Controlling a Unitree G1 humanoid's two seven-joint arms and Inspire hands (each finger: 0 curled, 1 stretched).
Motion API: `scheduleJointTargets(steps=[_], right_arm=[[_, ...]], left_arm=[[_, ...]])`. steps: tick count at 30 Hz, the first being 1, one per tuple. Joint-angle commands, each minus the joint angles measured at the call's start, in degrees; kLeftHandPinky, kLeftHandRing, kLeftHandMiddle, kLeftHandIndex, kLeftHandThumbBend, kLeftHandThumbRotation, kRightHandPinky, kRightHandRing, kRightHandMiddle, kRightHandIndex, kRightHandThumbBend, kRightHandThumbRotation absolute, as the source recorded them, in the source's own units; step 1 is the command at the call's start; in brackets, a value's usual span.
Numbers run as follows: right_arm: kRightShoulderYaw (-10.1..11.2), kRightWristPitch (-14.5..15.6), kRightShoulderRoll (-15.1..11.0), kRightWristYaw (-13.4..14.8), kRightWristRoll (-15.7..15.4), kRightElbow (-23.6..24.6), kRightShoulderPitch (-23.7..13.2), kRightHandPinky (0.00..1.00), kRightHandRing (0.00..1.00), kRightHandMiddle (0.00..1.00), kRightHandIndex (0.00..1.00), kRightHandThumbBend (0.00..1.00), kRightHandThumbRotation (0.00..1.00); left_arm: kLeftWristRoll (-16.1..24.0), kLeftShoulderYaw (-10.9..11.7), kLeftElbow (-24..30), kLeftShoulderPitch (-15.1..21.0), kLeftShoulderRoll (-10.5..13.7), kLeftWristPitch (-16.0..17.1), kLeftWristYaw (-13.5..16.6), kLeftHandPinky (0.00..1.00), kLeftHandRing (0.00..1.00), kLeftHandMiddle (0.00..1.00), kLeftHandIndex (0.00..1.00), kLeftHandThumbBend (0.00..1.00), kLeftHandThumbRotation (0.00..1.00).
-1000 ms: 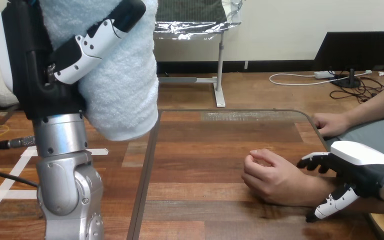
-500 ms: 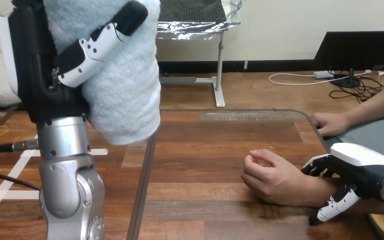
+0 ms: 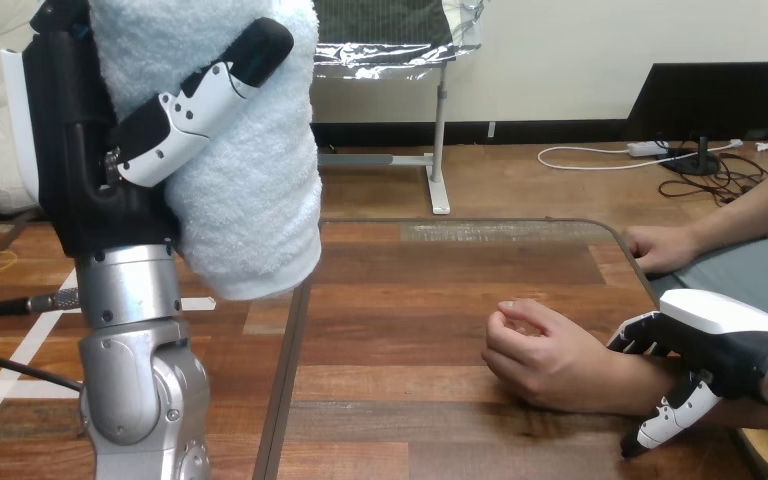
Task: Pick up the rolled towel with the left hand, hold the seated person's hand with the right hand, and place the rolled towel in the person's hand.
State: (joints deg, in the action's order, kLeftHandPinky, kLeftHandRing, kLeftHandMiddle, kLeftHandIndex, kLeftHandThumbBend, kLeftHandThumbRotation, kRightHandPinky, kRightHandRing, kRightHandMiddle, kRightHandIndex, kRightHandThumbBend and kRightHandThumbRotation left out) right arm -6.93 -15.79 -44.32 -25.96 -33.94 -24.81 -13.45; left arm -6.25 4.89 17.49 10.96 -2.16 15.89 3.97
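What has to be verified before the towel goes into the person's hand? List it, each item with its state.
1. Towel secure in the left hand: ok. Its fingers curl round the roll.
2. Right hand holding the person: cannot tell. It sits at the wrist, but a firm hold is not visible.
3. Person's hand open to receive: not ok. It rests loosely curled on the table.
4. Towel over the person's hand: not ok. It is raised at the table's left side, well apart from it.
5. Path between them: ok. Bare wood lies between towel and hand.
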Motion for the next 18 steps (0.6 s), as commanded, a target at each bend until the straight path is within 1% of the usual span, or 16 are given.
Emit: scheduleJointTargets(steps=[1, 8, 14, 18], right_arm=[[-0.6, 1.6, -1.8, -0.4, 0.1, 1.9, 0.4, 0.5, 0.67, 0.71, 0.71, 1.0, 0.21], [-0.9, 1.3, -1.8, 0.5, -0.7, 2.6, 0.8, 0.48, 0.64, 0.68, 0.69, 1.0, 0.18], [-1.1, 2.5, -1.4, 0.3, -1.3, 3.5, 1.0, 0.46, 0.6, 0.66, 0.67, 0.99, 0.14], [-1.4, 1.8, -1.3, 1.5, -1.9, 3.4, 1.2, 0.44, 0.58, 0.64, 0.65, 0.98, 0.12]], left_arm=[[0.3, -0.2, 0.3, 1.8, -0.1, 0.2, -0.1, 0.17, 0.22, 0.3, 0.37, 0.48, 0.0], [1.2, 0.1, 0.1, 2.0, 0.0, 0.5, 0.6, 0.17, 0.22, 0.3, 0.37, 0.49, 0.0], [1.0, 0.3, -0.1, 2.3, -0.1, 0.6, 0.7, 0.17, 0.22, 0.3, 0.37, 0.5, 0.0], [1.7, 0.4, 0.0, 2.4, 0.0, 0.4, 1.1, 0.17, 0.22, 0.3, 0.37, 0.51, 0.0]])
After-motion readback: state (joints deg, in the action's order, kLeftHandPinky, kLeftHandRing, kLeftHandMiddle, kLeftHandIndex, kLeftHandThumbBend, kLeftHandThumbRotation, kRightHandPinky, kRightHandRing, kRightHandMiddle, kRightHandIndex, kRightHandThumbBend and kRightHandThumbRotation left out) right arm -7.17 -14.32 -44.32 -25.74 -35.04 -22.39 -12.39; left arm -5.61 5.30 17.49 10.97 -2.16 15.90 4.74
